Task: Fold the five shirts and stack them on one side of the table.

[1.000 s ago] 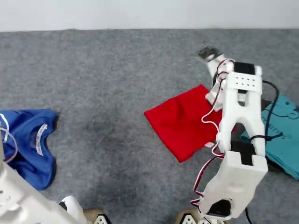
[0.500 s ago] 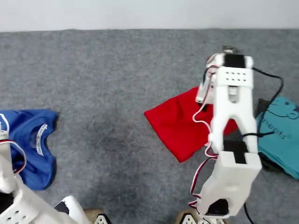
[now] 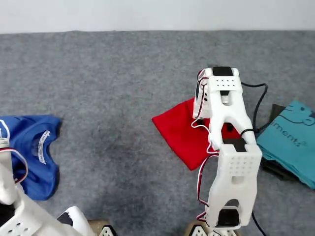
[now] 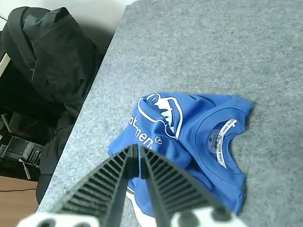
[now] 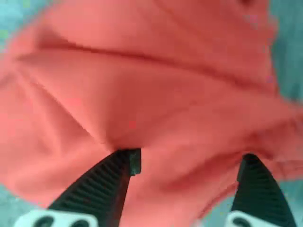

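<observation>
A folded red shirt (image 3: 177, 130) lies right of the table's middle. The right arm (image 3: 224, 105) stands over its right part, wrist pointing down. In the right wrist view the red shirt (image 5: 142, 85) sits close below my right gripper (image 5: 189, 165), which is open with its fingertips (image 5: 130, 163) just above the cloth. A crumpled blue shirt (image 3: 34, 147) lies at the left edge. My left gripper (image 4: 137, 158) hangs shut and empty over the blue shirt (image 4: 199, 132). A teal shirt (image 3: 290, 140) rests at the far right.
A dark garment (image 3: 275, 167) pokes out from under the teal shirt. A black bag (image 4: 52, 52) sits past the table's left edge. Bare grey carpet (image 3: 108, 88) spreads between the blue and red shirts. The left arm's base (image 3: 19, 211) is at the front left.
The right arm has swung left from beyond the red shirt's far corner and now points down over the shirt. The left arm shifted slightly at the front left.
</observation>
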`<state>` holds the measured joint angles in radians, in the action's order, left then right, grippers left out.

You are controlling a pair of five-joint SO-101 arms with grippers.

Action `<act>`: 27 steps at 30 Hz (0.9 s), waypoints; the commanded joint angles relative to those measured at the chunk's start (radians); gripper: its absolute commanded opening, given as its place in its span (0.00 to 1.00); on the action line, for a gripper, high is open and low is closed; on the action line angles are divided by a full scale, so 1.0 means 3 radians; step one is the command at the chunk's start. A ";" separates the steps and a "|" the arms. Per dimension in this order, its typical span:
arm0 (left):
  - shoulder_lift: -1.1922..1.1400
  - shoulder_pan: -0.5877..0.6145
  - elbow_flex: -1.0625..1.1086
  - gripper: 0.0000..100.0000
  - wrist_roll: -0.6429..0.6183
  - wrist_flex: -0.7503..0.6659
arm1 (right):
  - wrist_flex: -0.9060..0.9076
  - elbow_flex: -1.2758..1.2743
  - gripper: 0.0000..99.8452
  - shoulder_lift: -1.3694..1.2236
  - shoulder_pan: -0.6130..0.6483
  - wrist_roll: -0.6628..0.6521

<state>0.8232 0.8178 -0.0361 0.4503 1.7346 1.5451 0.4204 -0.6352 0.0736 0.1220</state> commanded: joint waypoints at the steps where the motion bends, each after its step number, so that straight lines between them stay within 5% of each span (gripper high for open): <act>1: 0.0000 0.0005 -0.0008 0.01 0.0036 0.0056 | -0.0565 0.0184 0.33 0.0043 -0.0023 -0.0373; 11: 0.0000 0.0010 0.0192 0.01 0.0332 -0.0164 | -0.1066 0.0721 0.33 0.0038 -0.0028 -0.1166; 27: 0.0000 0.0010 0.0202 0.01 0.0332 -0.0235 | 0.0335 0.0736 0.33 0.0575 -0.0269 -0.1181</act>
<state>0.8232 0.8178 0.0269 0.5409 1.6962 1.5850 0.5846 -0.5646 0.0368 -0.2202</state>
